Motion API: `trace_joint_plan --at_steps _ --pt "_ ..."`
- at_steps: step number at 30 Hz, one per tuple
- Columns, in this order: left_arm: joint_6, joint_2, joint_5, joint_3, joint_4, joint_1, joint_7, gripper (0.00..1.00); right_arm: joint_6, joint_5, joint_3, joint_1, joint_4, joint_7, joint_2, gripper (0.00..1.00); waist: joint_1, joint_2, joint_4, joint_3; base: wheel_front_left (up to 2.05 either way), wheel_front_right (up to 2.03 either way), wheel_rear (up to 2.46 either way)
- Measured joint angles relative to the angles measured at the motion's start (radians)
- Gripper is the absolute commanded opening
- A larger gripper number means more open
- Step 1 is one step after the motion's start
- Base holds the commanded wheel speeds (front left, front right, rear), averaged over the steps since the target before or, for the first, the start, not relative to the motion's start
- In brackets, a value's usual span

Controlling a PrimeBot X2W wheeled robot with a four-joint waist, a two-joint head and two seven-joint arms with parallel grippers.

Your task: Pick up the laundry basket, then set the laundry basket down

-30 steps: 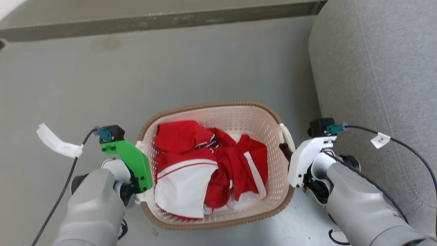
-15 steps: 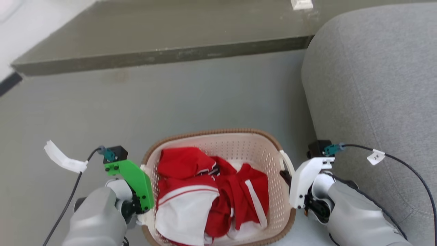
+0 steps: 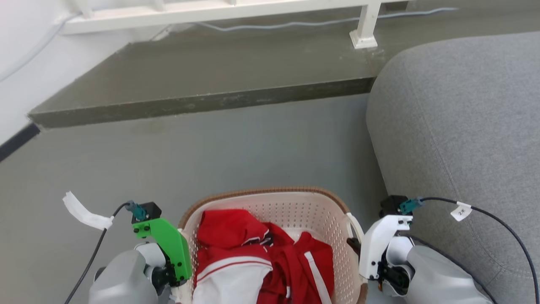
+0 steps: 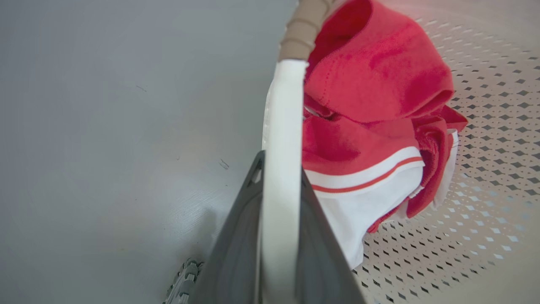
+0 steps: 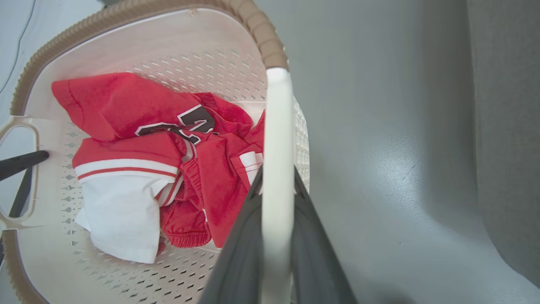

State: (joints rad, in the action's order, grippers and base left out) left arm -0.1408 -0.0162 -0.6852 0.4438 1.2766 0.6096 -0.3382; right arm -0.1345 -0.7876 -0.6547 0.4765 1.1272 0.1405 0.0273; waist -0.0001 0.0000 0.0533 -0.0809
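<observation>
Since a second ago the head camera has tipped up, so the laundry basket (image 3: 291,207) shows lower, near edge cut off. Left gripper (image 4: 278,169) clamps the white left handle (image 4: 282,118); red-and-white clothes (image 3: 236,230) lie inside — their black number (image 5: 192,122) is folded, unreadable. Right gripper (image 5: 276,177) pinches the right handle (image 5: 276,126), the basket held between them beside the grey sofa (image 3: 464,126); a cable tag (image 3: 460,211) is too small to read.

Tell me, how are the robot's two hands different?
The left gripper wears a green bracket; the right gripper wears a white bracket. The left gripper's cable carries a long crumpled white strip; the right gripper's cable carries a small label. Same: each is shut on a white loop handle of the laundry basket, one on each side.
</observation>
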Motion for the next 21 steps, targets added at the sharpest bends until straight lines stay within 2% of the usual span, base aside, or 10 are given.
trace_joint_plan --at_steps 21 --pt "0.0 0.002 -0.024 0.007 0.002 -0.026 -0.028 0.0 0.0 -0.034 -0.023 -0.016 0.001 0.029 0.001 0.0 0.0 0.0 -0.002 0.053 0.0 0.0 0.0"
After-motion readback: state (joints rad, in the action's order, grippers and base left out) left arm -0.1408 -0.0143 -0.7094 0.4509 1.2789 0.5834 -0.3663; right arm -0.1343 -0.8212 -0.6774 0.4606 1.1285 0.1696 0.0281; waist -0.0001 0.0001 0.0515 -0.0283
